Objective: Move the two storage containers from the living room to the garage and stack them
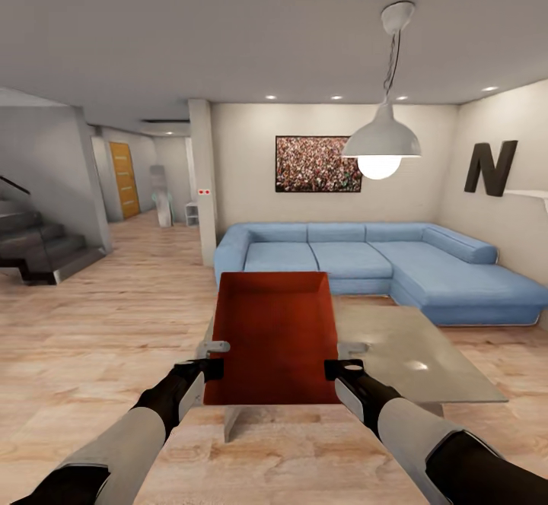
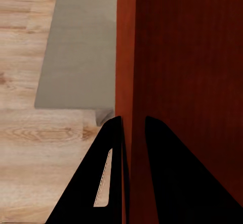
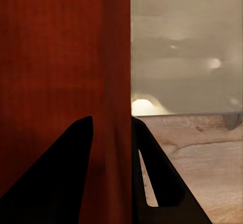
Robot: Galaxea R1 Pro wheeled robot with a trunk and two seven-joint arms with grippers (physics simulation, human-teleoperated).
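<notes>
I am in the living room, on its light wood-plank flooring (image 1: 114,322). One orange-red storage container (image 1: 275,338) hangs in front of me, tilted with its open top toward me, above the near end of a glass coffee table (image 1: 426,353). My left gripper (image 1: 213,370) is shut on its left wall, and my right gripper (image 1: 335,370) is shut on its right wall. In the left wrist view the thin container (image 2: 187,57) wall sits between the left gripper (image 2: 132,118) fingers. The right gripper (image 3: 112,118) pinches the container (image 3: 55,47) wall the same way. The garage and its floor are out of view.
A blue sectional sofa (image 1: 365,254) stands behind the coffee table (image 2: 81,47). A white pendant lamp (image 1: 380,144) hangs over the table. A pillar (image 1: 202,178) stands left of the sofa, with a hallway and orange door (image 1: 124,179) beyond. Dark stairs (image 1: 38,246) rise at far left.
</notes>
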